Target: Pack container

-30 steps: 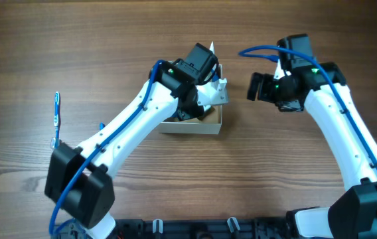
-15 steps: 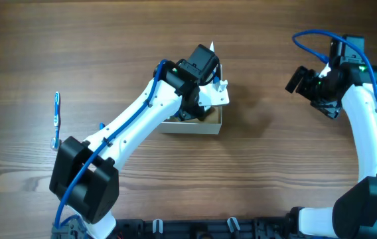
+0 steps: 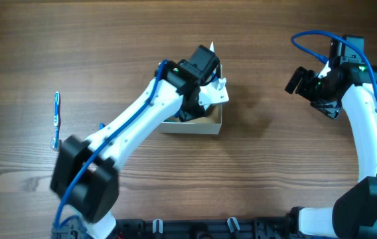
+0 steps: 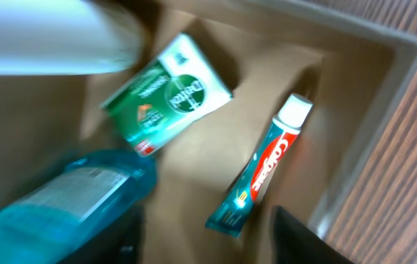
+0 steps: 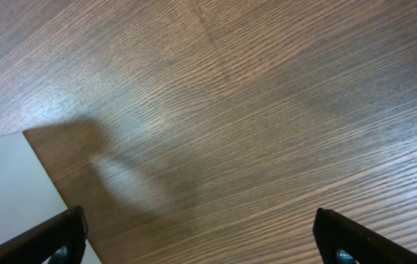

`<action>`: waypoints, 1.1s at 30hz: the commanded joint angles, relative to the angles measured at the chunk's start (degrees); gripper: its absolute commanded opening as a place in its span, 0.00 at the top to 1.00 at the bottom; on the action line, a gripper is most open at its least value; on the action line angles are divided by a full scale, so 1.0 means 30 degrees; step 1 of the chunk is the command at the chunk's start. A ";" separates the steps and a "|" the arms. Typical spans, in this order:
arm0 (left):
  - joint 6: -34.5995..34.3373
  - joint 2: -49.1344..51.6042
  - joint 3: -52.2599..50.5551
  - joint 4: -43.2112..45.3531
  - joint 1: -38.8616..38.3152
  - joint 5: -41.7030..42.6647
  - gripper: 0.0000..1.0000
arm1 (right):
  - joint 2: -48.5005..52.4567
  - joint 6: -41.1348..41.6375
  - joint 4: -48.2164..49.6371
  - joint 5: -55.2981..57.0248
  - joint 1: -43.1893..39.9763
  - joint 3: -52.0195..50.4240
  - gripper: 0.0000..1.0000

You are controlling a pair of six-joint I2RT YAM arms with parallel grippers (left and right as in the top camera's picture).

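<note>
The container is a small white-walled box at the table's middle, its tan floor showing in the left wrist view. In it lie a green soap box, a toothpaste tube and a blue mouthwash bottle. My left gripper hangs over the box and hides most of it from overhead. Its jaws are open, with the tube's tail lying loose just beyond them. My right gripper is open above bare wood, far right of the box, with nothing between its fingers.
A blue toothbrush lies on the table at the far left, well apart from the box. A flat white surface fills the lower left corner of the right wrist view. Wood-grain table surrounds everything.
My left gripper has opened over the box, and the toothpaste tube now lies loose inside. My right arm drew away to the right a second ago and has held still since.
</note>
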 commanded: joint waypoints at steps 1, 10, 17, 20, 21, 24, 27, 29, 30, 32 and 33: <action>-0.4743 -0.3810 0.0845 -0.0794 0.0306 -0.1064 0.17 | 0.0138 -0.0532 -0.0131 -0.0168 -0.0044 0.0044 0.00; -1.2517 -0.6375 0.0670 -0.5355 0.7089 0.0146 0.00 | 0.0138 -0.1144 -0.0204 -0.0168 -0.0044 0.0044 0.00; -1.4644 -0.5530 -0.2477 -0.2521 1.3996 0.5049 0.00 | 0.0138 -0.1603 -0.0255 -0.0168 -0.0044 0.0044 0.00; -1.4659 -0.4896 -0.4401 -0.1406 1.5533 0.6018 0.00 | 0.0138 -0.1632 -0.0357 -0.0168 -0.0044 0.0044 0.00; -1.4644 -0.4663 -0.4969 -0.1093 1.5773 0.5996 0.00 | 0.0138 -0.1625 -0.0357 -0.0168 -0.0044 0.0044 0.00; -1.4644 -0.3898 -0.6492 -0.0219 1.6116 0.5931 0.00 | 0.0138 -0.1625 -0.0342 -0.0168 -0.0044 0.0044 0.00; -1.4644 -0.2739 -0.7679 0.0998 1.6109 0.5697 0.00 | 0.0138 -0.1639 -0.0342 -0.0168 -0.0044 0.0044 0.00; -1.4644 -0.2142 -0.7868 0.1239 1.6101 0.5217 0.00 | 0.0138 -0.1632 -0.0306 -0.0168 -0.0044 0.0044 0.00; -1.4637 -0.1501 -0.7868 0.1166 1.6101 0.4823 0.00 | 0.0138 -0.1639 -0.0240 -0.0168 -0.0044 0.0044 0.00; -1.4637 -0.1035 -0.7876 0.1013 1.6043 0.4335 0.00 | 0.0138 -0.1639 -0.0160 -0.0168 -0.0044 0.0044 0.00; -1.4637 -0.0823 -0.7883 0.0954 1.5963 0.4022 0.00 | 0.0138 -0.1639 -0.0131 -0.0168 -0.0044 0.0044 0.00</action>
